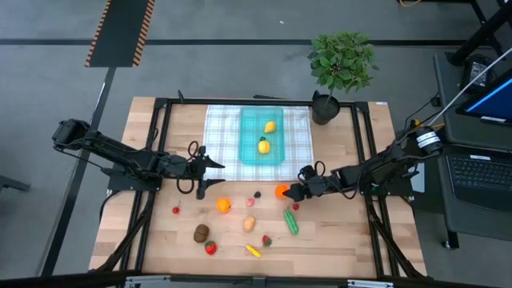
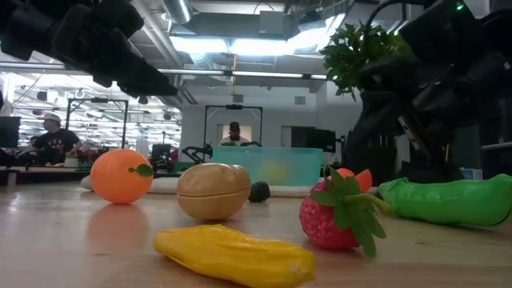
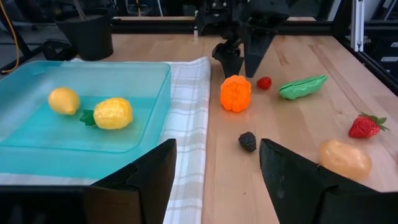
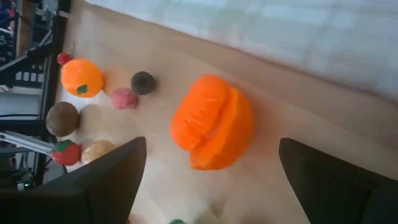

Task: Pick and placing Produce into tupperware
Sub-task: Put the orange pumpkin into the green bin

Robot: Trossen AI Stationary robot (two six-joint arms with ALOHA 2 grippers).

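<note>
Right claw (image 4: 208, 180), spread wide and empty at lower centre, should straddle the peeled orange (image 4: 212, 121) squarely before clenching; left claw (image 3: 214, 171) released.

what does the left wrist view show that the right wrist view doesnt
Only the left wrist view: the tupperware holding two yellow pieces, the plant pot, the green cucumber.
Only the right wrist view: the whole orange, the brown kiwi.
Both: the peeled orange near the open right gripper, and the dark berry.
</note>
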